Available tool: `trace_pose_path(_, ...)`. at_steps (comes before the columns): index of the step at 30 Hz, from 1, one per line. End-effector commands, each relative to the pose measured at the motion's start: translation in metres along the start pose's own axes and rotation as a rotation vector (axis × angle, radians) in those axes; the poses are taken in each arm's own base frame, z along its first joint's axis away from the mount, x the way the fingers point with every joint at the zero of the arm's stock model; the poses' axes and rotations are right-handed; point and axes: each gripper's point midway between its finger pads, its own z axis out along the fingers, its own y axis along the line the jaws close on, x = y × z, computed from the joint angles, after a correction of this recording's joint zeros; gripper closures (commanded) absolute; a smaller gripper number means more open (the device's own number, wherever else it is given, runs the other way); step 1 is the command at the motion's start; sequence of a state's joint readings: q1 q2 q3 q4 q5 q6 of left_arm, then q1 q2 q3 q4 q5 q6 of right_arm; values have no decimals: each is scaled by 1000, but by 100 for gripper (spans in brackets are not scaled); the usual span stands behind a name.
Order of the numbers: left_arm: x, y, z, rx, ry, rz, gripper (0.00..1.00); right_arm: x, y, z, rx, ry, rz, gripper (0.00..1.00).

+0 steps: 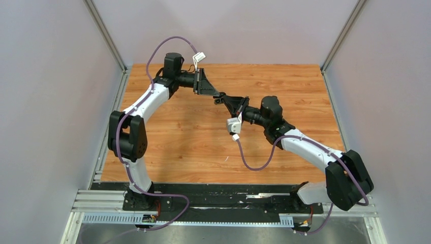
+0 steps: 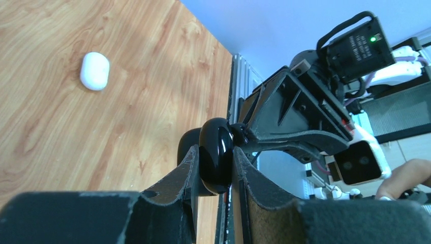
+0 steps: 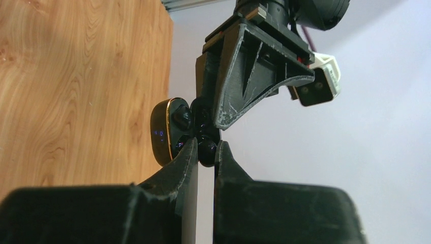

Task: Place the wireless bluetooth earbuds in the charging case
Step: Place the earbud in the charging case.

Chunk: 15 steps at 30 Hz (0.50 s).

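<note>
My left gripper point(image 2: 214, 151) is shut on a glossy black charging case point(image 2: 216, 162) and holds it in the air above the table's far middle. In the right wrist view the case point(image 3: 165, 129) is open, with a gold rim and a blue light. My right gripper point(image 3: 207, 144) is shut on a small black earbud point(image 3: 207, 152), right at the case's open side. In the top view the two grippers meet tip to tip: left gripper point(image 1: 211, 91), right gripper point(image 1: 222, 98). The white earbuds and the other black earbud are out of view.
A closed white pebble-shaped case point(image 2: 95, 71) lies on the wooden table point(image 1: 193, 147), below and away from the left gripper. It is hidden in the top view. Grey walls and metal rails bound the table on the left, right and back.
</note>
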State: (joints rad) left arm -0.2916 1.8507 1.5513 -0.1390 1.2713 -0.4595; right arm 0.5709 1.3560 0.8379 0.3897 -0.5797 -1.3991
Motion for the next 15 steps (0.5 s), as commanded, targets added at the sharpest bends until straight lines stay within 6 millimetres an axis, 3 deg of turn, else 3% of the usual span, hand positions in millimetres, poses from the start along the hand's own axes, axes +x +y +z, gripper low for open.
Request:
trace_pose_path(1,-9,-27,-4,120,9,30,100,-4,16,-5,-2,-24,-115,100)
trace_pose_path(8,-8,-26,-4,145,17,10,100,3,20,0,-10,-18,-151,99)
trace_pose_path(15,-8,-26,-4,142,15,11,100,1,28,-1,-81,-15,-79,82)
